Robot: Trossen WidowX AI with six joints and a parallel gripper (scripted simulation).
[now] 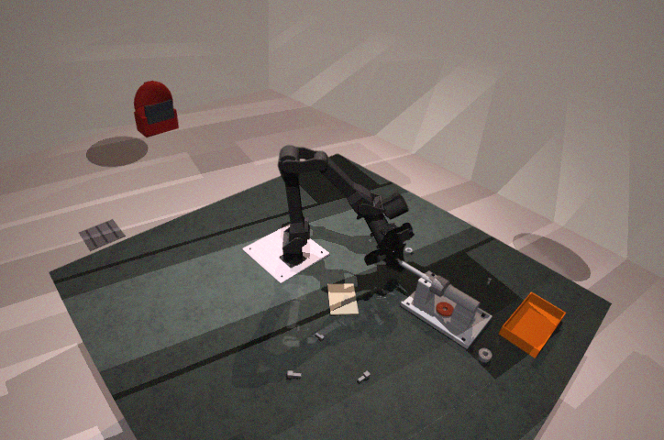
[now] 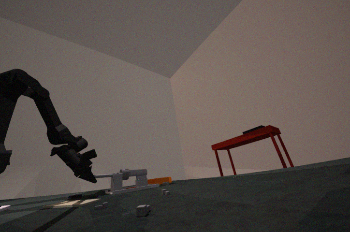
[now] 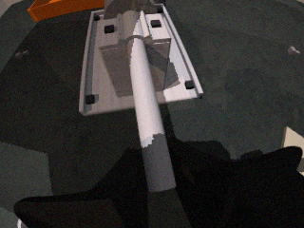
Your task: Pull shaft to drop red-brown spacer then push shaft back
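The red-brown spacer [image 1: 446,307] lies flat on the fixture's base plate [image 1: 421,313] [image 3: 114,106], below the shaft line and off the shaft. The housing block [image 1: 465,305] [image 2: 141,175] stands at the plate's far end. Grey spacers [image 1: 437,281] [image 2: 124,174] remain on the shaft side between the near post [image 1: 423,291] [image 2: 116,182] and the housing; their exact number and any gap are hard to tell. My gripper [image 1: 395,259] [image 2: 94,178] [image 3: 151,140] is shut on the outer end of the pale shaft [image 1: 413,269] [image 2: 104,175] [image 3: 146,102], which runs through the near post.
An orange tray [image 1: 533,324] [image 2: 160,181] [image 3: 66,7] stands beyond the fixture. A loose ring [image 1: 484,353] lies near the plate's corner, and another small ring [image 1: 408,250] lies behind the gripper. Several bolts, including one bolt [image 1: 293,374], and a cream card [image 1: 345,306] lie on the table.
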